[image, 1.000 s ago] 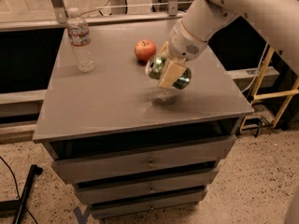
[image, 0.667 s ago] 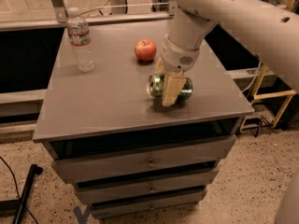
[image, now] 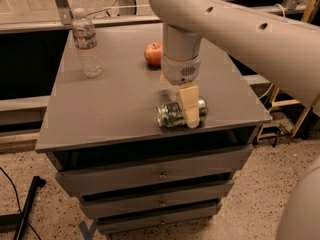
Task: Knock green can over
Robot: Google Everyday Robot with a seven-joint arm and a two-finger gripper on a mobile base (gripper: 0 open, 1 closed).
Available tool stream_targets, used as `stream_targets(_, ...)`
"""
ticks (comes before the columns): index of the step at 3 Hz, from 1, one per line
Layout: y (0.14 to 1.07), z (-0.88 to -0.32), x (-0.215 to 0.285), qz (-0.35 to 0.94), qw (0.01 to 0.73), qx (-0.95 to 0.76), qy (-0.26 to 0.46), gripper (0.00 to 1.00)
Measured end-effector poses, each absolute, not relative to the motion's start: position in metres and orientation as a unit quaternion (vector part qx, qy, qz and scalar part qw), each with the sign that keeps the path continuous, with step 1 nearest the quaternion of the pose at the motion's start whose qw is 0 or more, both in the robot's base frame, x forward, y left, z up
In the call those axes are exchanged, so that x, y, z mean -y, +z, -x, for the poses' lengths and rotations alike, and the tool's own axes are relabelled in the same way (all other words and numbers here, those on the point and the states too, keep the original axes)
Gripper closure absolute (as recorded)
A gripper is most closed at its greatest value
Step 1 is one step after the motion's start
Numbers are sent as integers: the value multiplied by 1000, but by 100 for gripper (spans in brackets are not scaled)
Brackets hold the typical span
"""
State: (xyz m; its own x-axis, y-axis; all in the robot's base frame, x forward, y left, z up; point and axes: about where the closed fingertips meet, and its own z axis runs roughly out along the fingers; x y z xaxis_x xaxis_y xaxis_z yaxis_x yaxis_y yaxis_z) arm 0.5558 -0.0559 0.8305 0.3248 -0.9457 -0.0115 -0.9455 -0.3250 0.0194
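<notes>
Your cream gripper is sitting over the mottled green-and-white aluminium can, which is lying sideways. Can't tell if it's clamping.

Cream arm dotted with round holes; tan gripper beneath its wrist.

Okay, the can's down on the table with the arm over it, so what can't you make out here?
- The green can, on its side near the front edge of the table: its middle is covered by the tool, camera view.
- Label of the water bottle: print too small.
- The arm: cut off by the top and right edges.
</notes>
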Motion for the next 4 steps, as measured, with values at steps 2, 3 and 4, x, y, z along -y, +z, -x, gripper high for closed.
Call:
stream_targets(2,868,-594,75,-747,-80,659,-28,0)
stream_targets(3,892,-611,87,-707,-165,685,-53,0)
stream_targets(4,903,-605,85,-692,-196,689,-86,0)
